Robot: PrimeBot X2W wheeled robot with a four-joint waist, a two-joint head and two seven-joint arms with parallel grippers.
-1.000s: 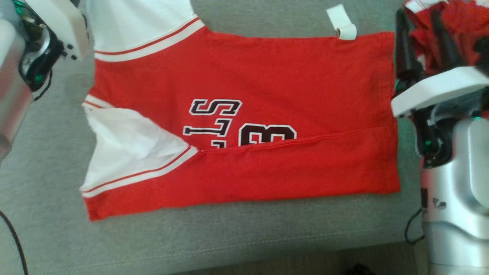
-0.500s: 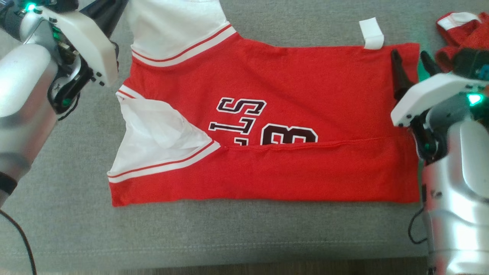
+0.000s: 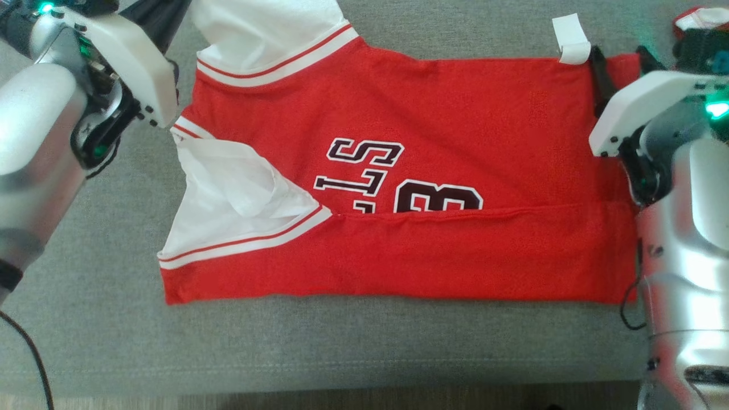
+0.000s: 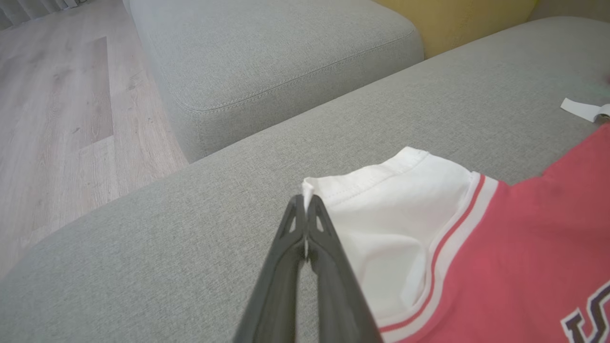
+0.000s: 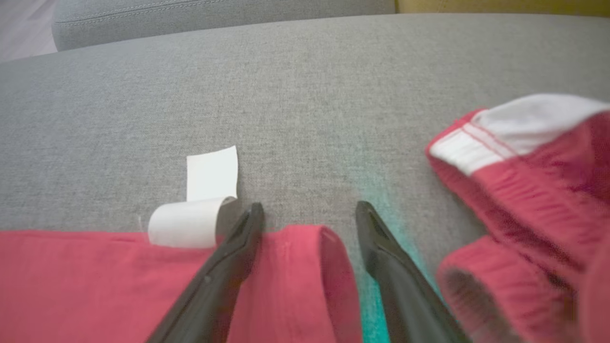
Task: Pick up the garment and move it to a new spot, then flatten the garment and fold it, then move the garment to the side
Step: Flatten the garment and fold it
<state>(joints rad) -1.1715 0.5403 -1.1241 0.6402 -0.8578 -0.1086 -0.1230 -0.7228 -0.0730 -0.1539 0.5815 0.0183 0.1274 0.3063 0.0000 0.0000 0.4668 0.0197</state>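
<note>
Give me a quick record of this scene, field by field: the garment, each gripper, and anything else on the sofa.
Garment: red jersey, flat on grey sofa, near edge folded over the lettering.
Left gripper: shut on white sleeve edge.
Right gripper: open, astride jersey's far corner.
Nearby: white tag; red shorts bunched at right.

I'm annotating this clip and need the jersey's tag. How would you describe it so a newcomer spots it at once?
Start at the grey cushion and the red jersey spread across it. On the jersey's far edge, beside the right hand, a white tag sticks out onto the cushion. Unlike the white sleeves, it is a narrow curled strip with no red stripe.
</note>
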